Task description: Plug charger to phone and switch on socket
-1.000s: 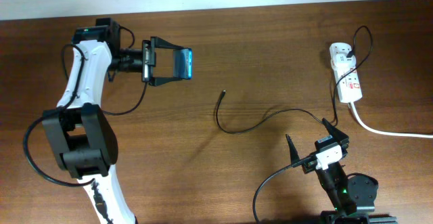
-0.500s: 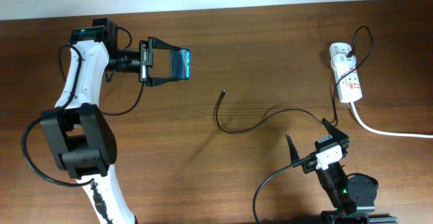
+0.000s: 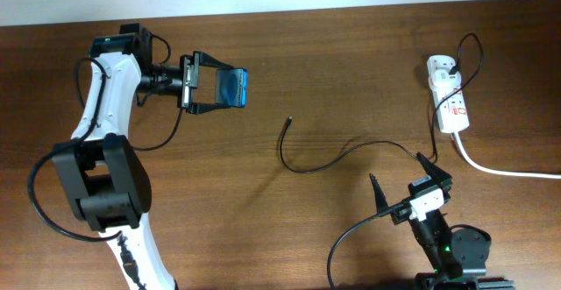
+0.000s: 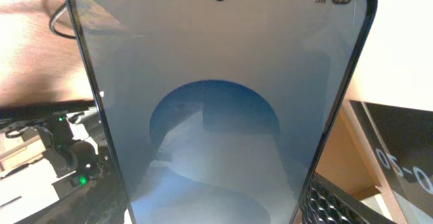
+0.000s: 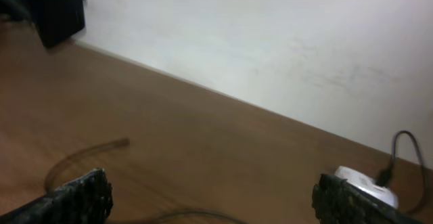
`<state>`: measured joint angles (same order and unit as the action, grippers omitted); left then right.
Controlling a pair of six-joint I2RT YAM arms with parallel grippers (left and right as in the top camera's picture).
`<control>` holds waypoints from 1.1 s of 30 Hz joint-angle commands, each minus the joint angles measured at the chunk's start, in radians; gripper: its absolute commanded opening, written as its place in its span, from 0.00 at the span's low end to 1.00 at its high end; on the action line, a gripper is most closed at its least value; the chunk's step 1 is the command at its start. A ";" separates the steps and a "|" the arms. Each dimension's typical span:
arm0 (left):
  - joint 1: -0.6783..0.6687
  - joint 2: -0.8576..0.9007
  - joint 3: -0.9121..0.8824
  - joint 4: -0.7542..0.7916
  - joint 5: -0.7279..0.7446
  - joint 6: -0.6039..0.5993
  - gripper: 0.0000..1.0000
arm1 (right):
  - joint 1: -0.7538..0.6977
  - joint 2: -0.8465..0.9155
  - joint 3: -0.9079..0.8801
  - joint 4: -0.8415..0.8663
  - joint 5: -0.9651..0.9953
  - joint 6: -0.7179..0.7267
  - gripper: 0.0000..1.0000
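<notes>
My left gripper (image 3: pixel 224 86) is shut on the phone (image 3: pixel 234 87) and holds it above the table at the upper left, blue screen partly turned upward. In the left wrist view the phone (image 4: pixel 216 102) fills the frame, with one finger pad (image 4: pixel 333 202) against its right edge. The charger lies loose on the wood. Its tip (image 3: pixel 288 121) rests mid-table and the cable (image 3: pixel 351 150) curves right to the socket (image 3: pixel 449 106). My right gripper (image 3: pixel 399 169) stands open near the front edge beside the cable. From the right wrist, the gripper (image 5: pixel 220 204) is empty, with the charger tip (image 5: pixel 122 143) ahead on the left.
The socket's thick white cord (image 3: pixel 500 169) runs off to the right edge. A light wall borders the table's far side (image 5: pixel 270 41). The socket (image 5: pixel 362 181) shows partly behind my right finger.
The left wrist has rolled a little, so more of the phone's blue screen faces up now. The right arm and the charger have not moved.
</notes>
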<state>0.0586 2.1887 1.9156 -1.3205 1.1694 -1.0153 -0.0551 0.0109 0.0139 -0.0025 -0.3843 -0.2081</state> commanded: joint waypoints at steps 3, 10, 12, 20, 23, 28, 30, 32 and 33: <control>0.000 -0.003 0.029 -0.002 0.007 -0.008 0.02 | 0.009 -0.007 -0.005 0.028 -0.031 0.259 0.99; 0.000 -0.003 0.029 -0.002 0.007 -0.008 0.02 | 0.009 0.023 0.098 -0.043 -0.031 0.326 0.99; 0.000 -0.003 0.028 -0.002 0.007 -0.008 0.02 | 0.009 0.053 0.145 -0.089 -0.031 0.326 0.99; 0.000 -0.003 0.028 -0.002 -0.015 -0.008 0.01 | 0.009 0.276 0.333 -0.167 -0.063 0.325 0.99; 0.000 -0.003 0.029 -0.002 -0.015 -0.009 0.01 | 0.009 0.362 0.387 -0.179 -0.108 0.325 0.99; 0.000 -0.003 0.029 -0.002 -0.015 -0.008 0.01 | 0.009 0.496 0.491 -0.248 -0.173 0.325 0.99; 0.000 -0.003 0.028 -0.002 -0.015 -0.008 0.01 | 0.009 0.536 0.531 -0.279 -0.189 0.325 0.99; 0.000 -0.003 0.029 -0.002 -0.015 -0.008 0.01 | 0.009 0.584 0.585 -0.331 -0.193 0.325 0.99; 0.000 -0.003 0.028 -0.002 -0.015 -0.008 0.01 | 0.009 0.602 0.606 -0.352 -0.193 0.325 0.99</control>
<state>0.0586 2.1887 1.9156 -1.3205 1.1244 -1.0153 -0.0547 0.5537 0.5232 -0.3046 -0.5365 0.1089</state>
